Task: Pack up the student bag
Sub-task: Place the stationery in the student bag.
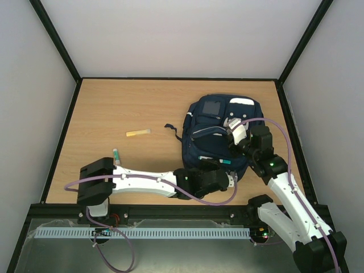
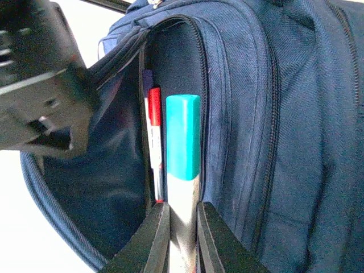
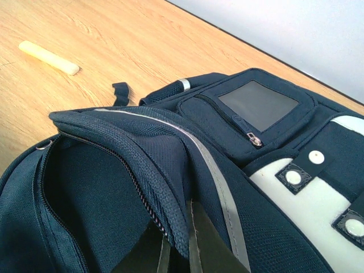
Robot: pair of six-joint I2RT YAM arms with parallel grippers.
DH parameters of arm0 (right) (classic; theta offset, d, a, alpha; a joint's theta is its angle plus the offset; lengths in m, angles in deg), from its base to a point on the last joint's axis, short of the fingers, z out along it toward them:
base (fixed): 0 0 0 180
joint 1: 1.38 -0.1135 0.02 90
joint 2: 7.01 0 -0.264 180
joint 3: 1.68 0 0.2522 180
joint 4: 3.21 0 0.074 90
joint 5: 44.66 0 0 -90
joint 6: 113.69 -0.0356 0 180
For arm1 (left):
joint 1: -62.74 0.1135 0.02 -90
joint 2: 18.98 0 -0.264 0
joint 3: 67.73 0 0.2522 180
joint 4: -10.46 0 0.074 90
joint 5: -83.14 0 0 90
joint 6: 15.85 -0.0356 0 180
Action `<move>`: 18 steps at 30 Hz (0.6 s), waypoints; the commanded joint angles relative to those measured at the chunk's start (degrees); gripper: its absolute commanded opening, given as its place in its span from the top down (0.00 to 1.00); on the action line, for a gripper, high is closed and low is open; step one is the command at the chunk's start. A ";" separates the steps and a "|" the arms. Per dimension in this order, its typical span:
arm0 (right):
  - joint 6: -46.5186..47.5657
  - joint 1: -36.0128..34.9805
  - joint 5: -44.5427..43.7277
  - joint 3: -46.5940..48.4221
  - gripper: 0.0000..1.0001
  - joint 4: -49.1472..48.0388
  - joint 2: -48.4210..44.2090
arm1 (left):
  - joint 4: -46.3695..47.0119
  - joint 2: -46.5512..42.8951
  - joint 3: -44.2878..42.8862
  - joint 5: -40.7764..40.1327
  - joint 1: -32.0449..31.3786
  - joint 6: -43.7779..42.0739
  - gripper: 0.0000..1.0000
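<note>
The navy student bag (image 1: 213,128) lies at the right middle of the table with its main pocket open. My left gripper (image 2: 181,207) is shut on a white marker with a teal cap (image 2: 183,142), whose cap end points into the open pocket. A red-capped marker (image 2: 154,114) sits inside the pocket beside it. My right gripper (image 3: 179,227) is shut on the bag's upper flap (image 3: 142,153) at the zip edge and holds it lifted. In the top view the left gripper (image 1: 228,172) is at the bag's near edge and the right gripper (image 1: 234,129) is over the bag.
A yellow stick (image 1: 138,132) lies on the table left of the bag; it also shows in the right wrist view (image 3: 48,57). A teal-tipped pen (image 1: 116,154) lies by the left arm's base. A bag strap (image 1: 170,128) sticks out leftward. Black frame posts edge the table.
</note>
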 commanded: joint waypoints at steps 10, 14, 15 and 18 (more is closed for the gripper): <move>-0.95 -0.24 3.88 1.03 0.99 -2.35 -1.03 | 23.15 6.10 2.61 -0.51 7.21 -20.57 0.89; -0.95 -0.21 3.88 0.99 0.99 -2.35 -1.03 | 24.86 7.78 1.90 -0.75 7.93 -21.60 0.75; -0.91 -0.17 3.88 1.03 0.99 -2.32 -1.03 | 26.85 7.96 2.06 -1.44 7.85 -22.08 0.71; -0.77 -0.21 3.76 1.03 0.99 -2.43 -1.11 | 27.92 7.47 2.27 -1.57 7.78 -21.47 0.66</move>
